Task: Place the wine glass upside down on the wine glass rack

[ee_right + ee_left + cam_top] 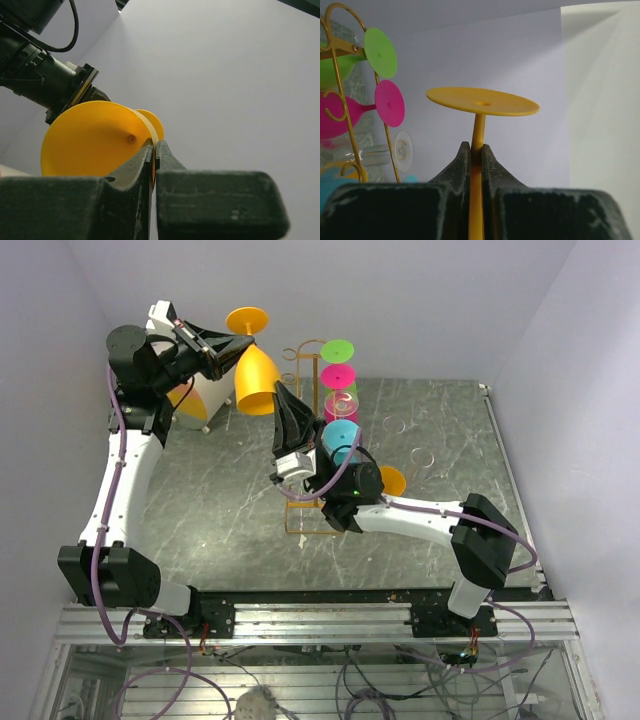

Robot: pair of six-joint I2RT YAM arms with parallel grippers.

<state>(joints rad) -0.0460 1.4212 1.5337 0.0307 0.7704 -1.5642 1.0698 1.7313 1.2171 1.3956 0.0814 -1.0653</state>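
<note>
Yellow-orange plastic wine glass (pixel 255 375), probably light, stiff and slick, hangs base-up just left of the tall golden wire rack (pixel 340 5), its thin stem, the surest hold, clenched by the left gripper (pixel 476 147) while the right gripper (pixel 281 392) seems pinched on its bowl rim.

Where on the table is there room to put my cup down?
Biggest bare patch of table: front left, between the left arm and the rack. A smaller one: far right corner, behind the clear glasses. Crowded in the middle, around the rack, the right arm and the held orange glass.
</note>
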